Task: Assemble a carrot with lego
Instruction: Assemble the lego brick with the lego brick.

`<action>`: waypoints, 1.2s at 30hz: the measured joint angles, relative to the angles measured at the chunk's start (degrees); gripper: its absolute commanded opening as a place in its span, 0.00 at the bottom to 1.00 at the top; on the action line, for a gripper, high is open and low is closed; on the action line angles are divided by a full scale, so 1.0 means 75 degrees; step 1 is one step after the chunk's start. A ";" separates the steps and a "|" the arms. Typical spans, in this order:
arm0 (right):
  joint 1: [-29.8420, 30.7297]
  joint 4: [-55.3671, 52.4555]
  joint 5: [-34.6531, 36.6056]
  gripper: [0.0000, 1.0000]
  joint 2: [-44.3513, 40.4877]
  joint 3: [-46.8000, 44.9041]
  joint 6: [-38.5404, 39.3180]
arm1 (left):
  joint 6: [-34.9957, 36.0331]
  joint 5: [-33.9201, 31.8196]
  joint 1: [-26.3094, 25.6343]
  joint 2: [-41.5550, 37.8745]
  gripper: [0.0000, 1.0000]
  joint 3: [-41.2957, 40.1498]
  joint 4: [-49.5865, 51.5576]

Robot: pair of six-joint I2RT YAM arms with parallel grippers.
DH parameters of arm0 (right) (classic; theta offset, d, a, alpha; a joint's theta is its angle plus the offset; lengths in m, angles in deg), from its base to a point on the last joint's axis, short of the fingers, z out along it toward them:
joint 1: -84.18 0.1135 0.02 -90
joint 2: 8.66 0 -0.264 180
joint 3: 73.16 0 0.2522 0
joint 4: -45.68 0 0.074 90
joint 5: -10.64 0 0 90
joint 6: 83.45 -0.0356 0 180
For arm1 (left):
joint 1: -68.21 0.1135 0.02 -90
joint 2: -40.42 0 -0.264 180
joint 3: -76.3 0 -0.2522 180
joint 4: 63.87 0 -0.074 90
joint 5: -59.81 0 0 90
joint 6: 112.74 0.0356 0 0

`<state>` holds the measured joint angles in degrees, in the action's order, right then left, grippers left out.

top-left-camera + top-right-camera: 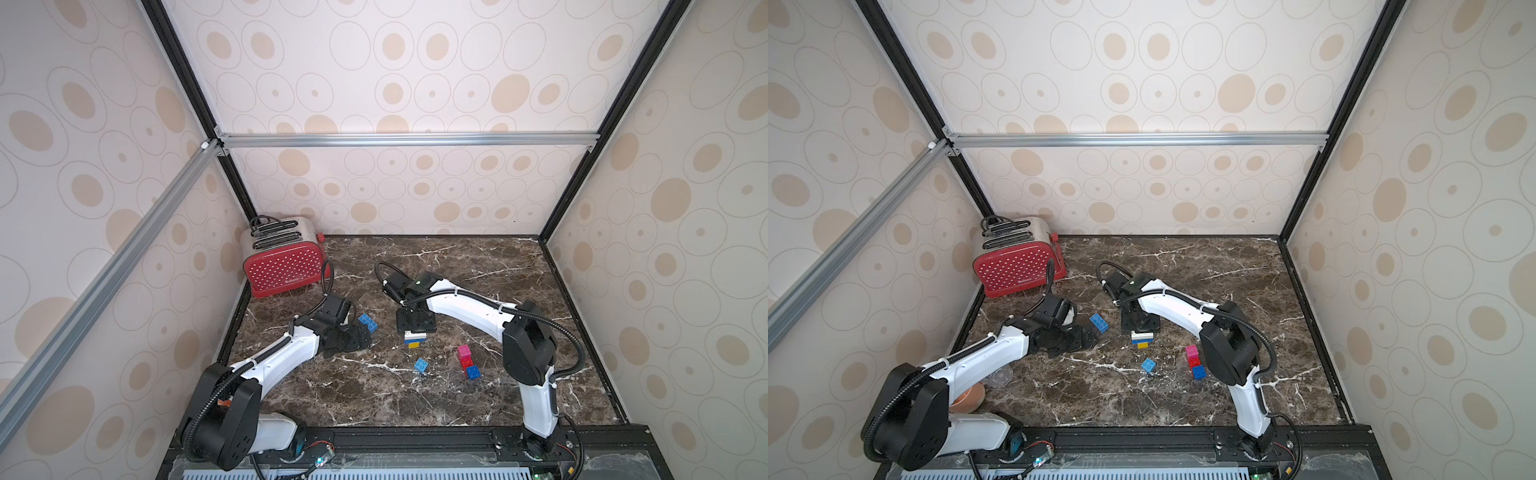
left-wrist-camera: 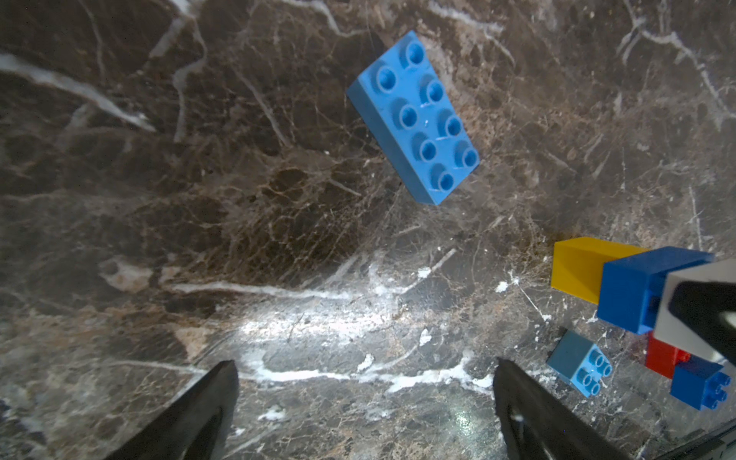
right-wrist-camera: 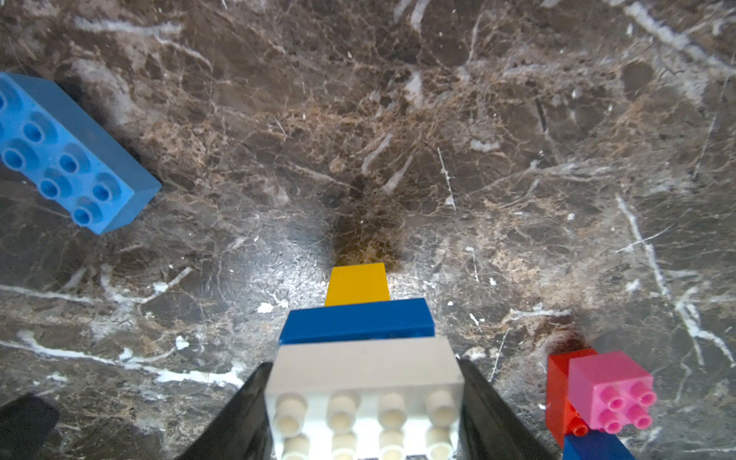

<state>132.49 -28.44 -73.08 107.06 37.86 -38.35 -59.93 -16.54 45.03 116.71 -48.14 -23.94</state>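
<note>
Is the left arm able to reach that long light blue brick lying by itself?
Probably yes. The long light blue brick lies flat on the marble table just ahead of the left arm. Its jaws stand open, and nothing sits between them and the brick.

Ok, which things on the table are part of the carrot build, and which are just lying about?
For the job:
- yellow-blue-white stack, held by the right gripper
- long light-blue brick
- small light-blue brick
- pink-red-blue cluster

Lying about:
- red toaster
</note>
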 measured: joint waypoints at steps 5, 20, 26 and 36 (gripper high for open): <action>0.0000 -0.0003 -0.0026 0.47 0.0017 0.0009 0.0195 | 0.0000 -0.0003 0.0000 0.0000 0.99 0.0000 0.0000; 0.0000 -0.0428 -0.0055 0.48 0.0650 0.0935 0.0804 | 0.0003 0.0000 0.0006 0.0000 0.99 0.0000 0.0000; -0.0020 -0.0708 -0.0093 0.48 0.0860 0.1177 0.1046 | 0.0055 0.0000 0.0006 0.0000 0.99 0.0000 0.0003; -0.0268 -0.0085 -0.0469 0.46 0.0425 0.0431 0.0909 | 0.0087 -0.0003 0.0009 0.0000 0.99 0.0000 0.0009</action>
<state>130.48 -29.08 -76.60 110.25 41.09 -31.53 -59.27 -16.56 45.09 116.71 -48.14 -23.87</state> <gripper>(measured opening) 0.665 0.992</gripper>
